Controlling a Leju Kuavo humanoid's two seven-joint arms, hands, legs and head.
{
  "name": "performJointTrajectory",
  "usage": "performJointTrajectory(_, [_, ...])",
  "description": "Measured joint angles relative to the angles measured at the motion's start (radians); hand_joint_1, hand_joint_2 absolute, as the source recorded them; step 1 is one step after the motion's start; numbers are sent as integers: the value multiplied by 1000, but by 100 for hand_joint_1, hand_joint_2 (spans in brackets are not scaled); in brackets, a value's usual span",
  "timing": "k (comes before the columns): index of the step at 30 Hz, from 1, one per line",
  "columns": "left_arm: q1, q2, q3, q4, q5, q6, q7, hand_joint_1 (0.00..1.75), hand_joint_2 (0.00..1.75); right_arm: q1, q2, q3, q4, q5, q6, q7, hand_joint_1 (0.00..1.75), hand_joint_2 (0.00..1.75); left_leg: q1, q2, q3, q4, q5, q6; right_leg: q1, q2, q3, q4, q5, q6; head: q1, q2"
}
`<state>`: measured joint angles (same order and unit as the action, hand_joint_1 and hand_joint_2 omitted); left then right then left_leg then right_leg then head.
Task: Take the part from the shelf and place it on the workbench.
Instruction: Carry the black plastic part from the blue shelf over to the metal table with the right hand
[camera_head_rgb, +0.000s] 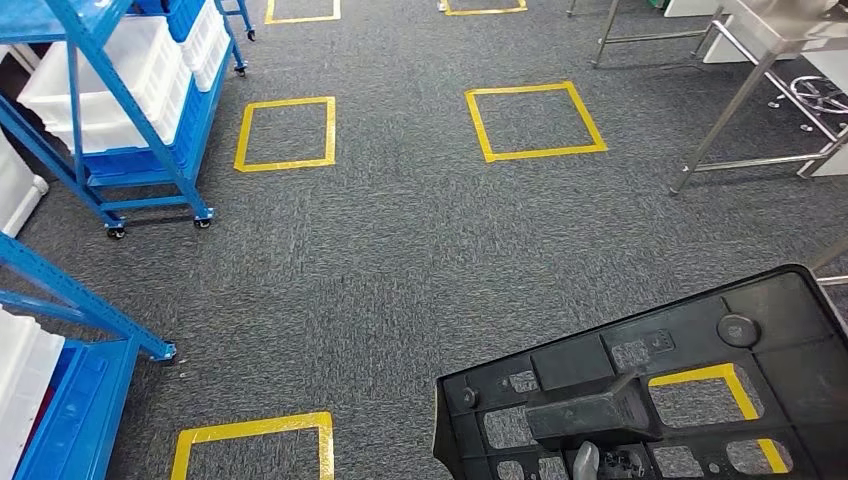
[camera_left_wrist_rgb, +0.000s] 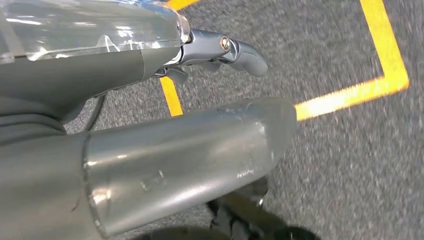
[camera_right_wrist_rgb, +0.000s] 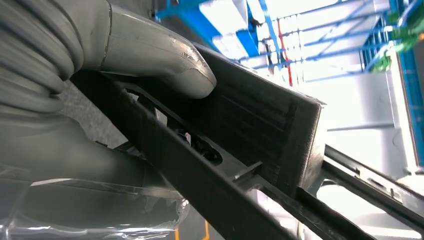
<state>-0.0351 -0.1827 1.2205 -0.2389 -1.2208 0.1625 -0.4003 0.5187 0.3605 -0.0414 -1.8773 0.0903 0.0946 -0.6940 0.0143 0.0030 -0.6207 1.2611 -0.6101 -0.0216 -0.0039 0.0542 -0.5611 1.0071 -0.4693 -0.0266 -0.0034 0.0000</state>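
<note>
Black part (camera_head_rgb: 690, 380) cut off by bottom and right edges of head view; full outline not visible. Right hand (camera_right_wrist_rgb: 150, 65) mostly hidden behind part in head view, only grey tip showing below raised block. Right wrist view: thumb over part's rib, other fingers hidden. Left hand (camera_left_wrist_rgb: 220, 50) over blurred carpet, possibly holding nothing. Blue shelf (camera_head_rgb: 130, 110) cropped at left edge, bin contents unreadable

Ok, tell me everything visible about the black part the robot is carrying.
The part is a flat black panel, plastic by its look, with rectangular cut-outs showing carpet and yellow tape through them, a round boss near one corner and a raised block mid-panel. It is tilted above the floor at the robot's right. The right hand grips its ribbed edge, thumb pressed on it.
</note>
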Motion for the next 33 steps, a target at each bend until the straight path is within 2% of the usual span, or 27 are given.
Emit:
performJointTrajectory(1, [1,-2,0,0,2,-4,4,0,0,2,0,0,-2,0,3,0,175,175,4,-10,27,-66,42,-2,-2,15,0,5,-2,3,0,0])
performJointTrajectory(3, [0,-3,1,-1,7,-17,11,0,0,2,0,1,-4,4,12,0,175,175,10,-51,77,-187,92,-2,-2,41,-6,20,-8,14,0,0])
performJointTrajectory(4, [-1,-2,1,-1,8,-22,12,0,0,1,0,3,-4,6,14,0,175,175,11,-65,89,-216,98,1,-2,50,-11,25,-9,20,0,0])
performJointTrajectory(5, [-3,-2,1,-1,9,-25,12,0,0,1,0,4,-4,8,15,0,175,175,9,-70,91,-223,94,6,-2,60,-15,27,-9,27,0,0])
performJointTrajectory(7, [-7,1,2,-1,13,-30,15,0,0,2,0,5,-4,10,18,0,175,175,5,-49,92,-228,101,21,-6,69,-21,28,-6,38,0,0])
performJointTrajectory(8, [-8,3,2,-1,16,-33,17,0,0,2,0,5,-4,10,20,0,175,175,5,-38,93,-231,104,29,-6,53,-26,36,-11,43,2,0])
performJointTrajectory(9, [-9,5,3,-2,21,-36,18,0,0,1,0,5,-4,11,23,0,175,175,6,-26,93,-235,108,36,-5,27,-39,61,-29,47,6,0])
performJointTrajectory(11, [-8,9,6,-3,26,-41,20,0,0,-4,0,5,-3,12,28,0,175,175,3,-1,91,-238,110,43,-3,-30,-90,169,-90,52,12,0])
performJointTrajectory(12, [-8,11,8,-3,27,-42,20,0,0,-6,0,5,-3,13,30,0,175,175,1,13,90,-238,110,45,-4,-42,-122,234,-119,55,13,0])
performJointTrajectory(13, [-7,13,10,-4,27,-42,20,0,0,-8,0,4,-2,13,31,0,175,175,-1,27,89,-238,109,45,-5,-47,-145,282,-135,55,13,0])
performJointTrajectory(14, [-7,13,11,-4,27,-43,19,0,0,-8,0,4,-1,13,32,0,175,175,-3,41,90,-238,108,46,-5,-49,-152,298,-132,55,13,0])
performJointTrajectory(15, [-8,14,11,-4,27,-43,19,0,0,-8,0,4,0,14,33,0,175,175,-4,54,91,-238,106,46,-5,-51,-139,275,-110,52,13,0])
performJointTrajectory(16, [-10,14,12,-4,27,-44,18,0,0,-8,0,3,0,14,33,0,175,175,-5,66,94,-238,104,45,-2,-60,-108,217,-77,47,13,0])
performJointTrajectory(18, [-11,13,12,-4,27,-47,15,0,0,-10,0,3,0,14,35,0,175,175,-8,86,101,-238,98,40,11,-112,-35,80,-28,31,13,0])
performJointTrajectory(19, [-12,12,12,-4,26,-49,14,0,0,-11,0,3,0,15,37,0,175,175,-9,95,104,-238,96,37,18,-132,-15,39,-18,24,14,0])
performJointTrajectory(20, [-13,12,13,-4,26,-50,13,0,0,-12,0,3,0,16,38,0,175,175,-10,105,106,-238,94,33,25,-143,-8,22,-18,18,14,0])
performJointTrajectory(22, [-16,12,13,-4,26,-51,11,0,0,-11,0,1,0,17,39,-1,175,175,-12,126,112,-243,91,24,25,-118,-9,15,-14,10,15,0])
performJointTrajectory(23, [-18,12,14,-5,26,-52,11,0,0,-10,0,0,0,18,39,-1,175,175,-12,123,114,-239,85,19,21,-106,-5,7,-10,6,14,0])
performJointTrajectory(25, [-19,12,15,-5,26,-52,10,0,0,-12,1,0,-1,18,39,-1,175,175,-10,76,93,-181,45,11,11,-80,3,-8,0,-4,10,0])
performJointTrajectory(26, [-18,13,16,-6,26,-53,9,0,0,-13,2,0,0,18,39,-1,175,175,-7,42,67,-121,14,8,9,-68,4,-11,2,-6,8,0])
performJointTrajectory(27, [-16,13,17,-6,26,-53,9,0,0,-14,2,0,0,18,40,-1,175,175,-5,19,32,-52,-17,6,8,-54,4,-10,2,-8,6,0])
performJointTrajectory(28, [-14,13,18,-6,26,-53,9,0,0,-14,2,0,0,18,40,-1,175,175,-4,8,1,7,-36,4,8,-39,4,-9,2,-9,6,0])
performJointTrajectory(29, [-12,13,18,-6,26,-53,9,0,0,-14,2,-1,1,19,40,0,175,175,-3,4,-19,38,-35,2,8,-23,4,-8,2,-9,5,0])
performJointTrajectory(30, [-11,14,19,-6,26,-53,9,0,0,-14,2,-1,2,19,40,0,175,175,-2,2,-21,28,-13,1,7,-8,5,-5,0,-7,5,0])
performJointTrajectory(31, [-11,14,19,-6,26,-53,9,0,0,-14,2,-2,2,19,40,0,175,175,-1,-3,-5,-20,26,0,5,8,6,-1,-2,-5,5,0])
performJointTrajectory(32, [-11,15,20,-6,26,-53,9,0,0,-14,2,-2,3,19,40,0,175,175,1,-19,21,-91,67,-1,3,22,5,5,-5,-1,5,0])
performJointTrajectory(33, [-11,15,20,-7,26,-53,9,0,0,-14,2,-2,3,19,40,0,175,175,4,-45,47,-157,96,-1,3,35,2,13,-9,5,4,0])
